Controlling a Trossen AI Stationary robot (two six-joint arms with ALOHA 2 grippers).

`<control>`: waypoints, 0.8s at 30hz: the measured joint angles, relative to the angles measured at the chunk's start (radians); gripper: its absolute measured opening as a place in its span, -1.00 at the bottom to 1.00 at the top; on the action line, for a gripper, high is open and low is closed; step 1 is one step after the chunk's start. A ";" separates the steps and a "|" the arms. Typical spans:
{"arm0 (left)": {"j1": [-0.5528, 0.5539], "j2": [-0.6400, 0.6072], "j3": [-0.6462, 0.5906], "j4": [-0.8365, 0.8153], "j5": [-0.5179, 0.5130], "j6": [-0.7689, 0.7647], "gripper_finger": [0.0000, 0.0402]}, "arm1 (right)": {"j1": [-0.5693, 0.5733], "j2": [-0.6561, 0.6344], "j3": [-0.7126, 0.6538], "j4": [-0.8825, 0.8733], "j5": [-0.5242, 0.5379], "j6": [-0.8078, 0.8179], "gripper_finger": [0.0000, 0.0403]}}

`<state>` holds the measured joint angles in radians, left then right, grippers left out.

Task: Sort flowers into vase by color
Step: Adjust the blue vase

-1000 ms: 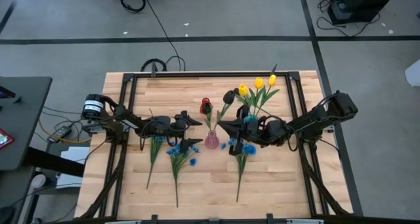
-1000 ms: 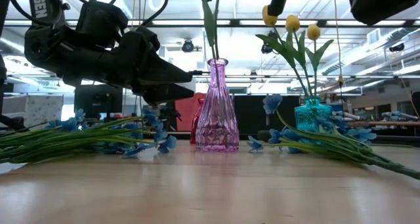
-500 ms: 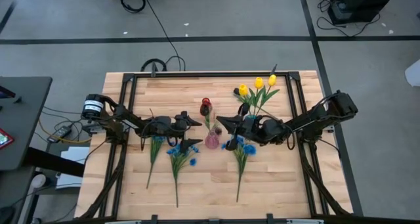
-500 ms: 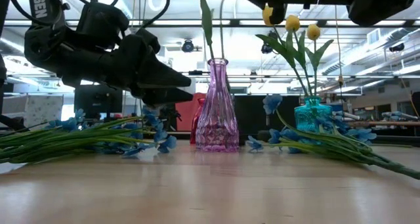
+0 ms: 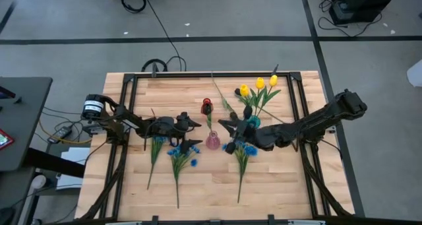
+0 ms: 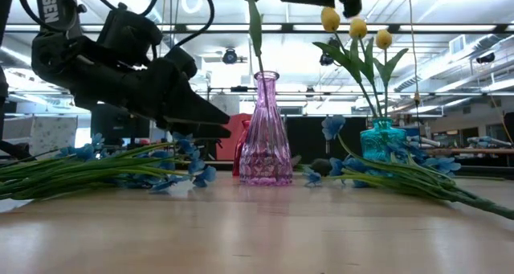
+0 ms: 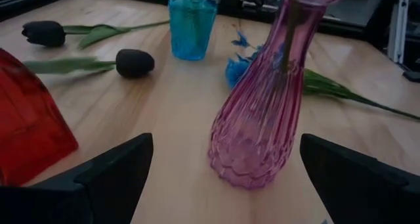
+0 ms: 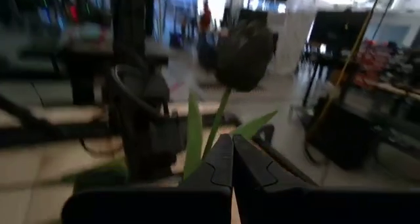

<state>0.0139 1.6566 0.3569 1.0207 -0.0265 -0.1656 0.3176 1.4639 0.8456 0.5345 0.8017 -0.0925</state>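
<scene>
Your right gripper point(image 8: 231, 159) is pinching the green stem of a dark tulip point(image 8: 244, 55) between closed fingers, holding it over the pink vase point(image 5: 213, 140) with the stem reaching down into the neck. Your left gripper point(image 5: 192, 134) is waiting with jaws spread wide just beside that vase. Yellow tulips point(image 5: 259, 86) are standing in the teal vase point(image 6: 383, 140); blue flowers point(image 5: 179, 154) are lying on the table point(image 5: 277, 185). Two dark tulips point(image 7: 134, 62) are lying to the right of the red vase point(image 7: 29, 125).
</scene>
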 joint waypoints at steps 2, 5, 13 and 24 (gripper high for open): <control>0.000 -0.017 0.000 -0.015 0.005 -0.001 0.95 | 0.026 -0.002 0.082 -0.219 0.029 0.047 -0.96; 0.000 -0.058 -0.006 -0.049 0.013 -0.003 0.95 | 0.074 -0.012 0.225 -0.624 0.082 0.217 -0.93; 0.000 -0.181 -0.048 -0.090 0.016 0.001 0.95 | 0.099 -0.053 0.393 -1.528 -0.262 0.898 -0.81; 0.000 -0.191 -0.053 -0.086 0.014 0.004 0.95 | 0.057 -0.116 0.110 -1.750 -0.524 1.176 -0.80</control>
<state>0.0135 1.4658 0.3042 0.9343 -0.0121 -0.1616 0.3746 1.3483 0.9553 -1.2157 0.2779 1.0836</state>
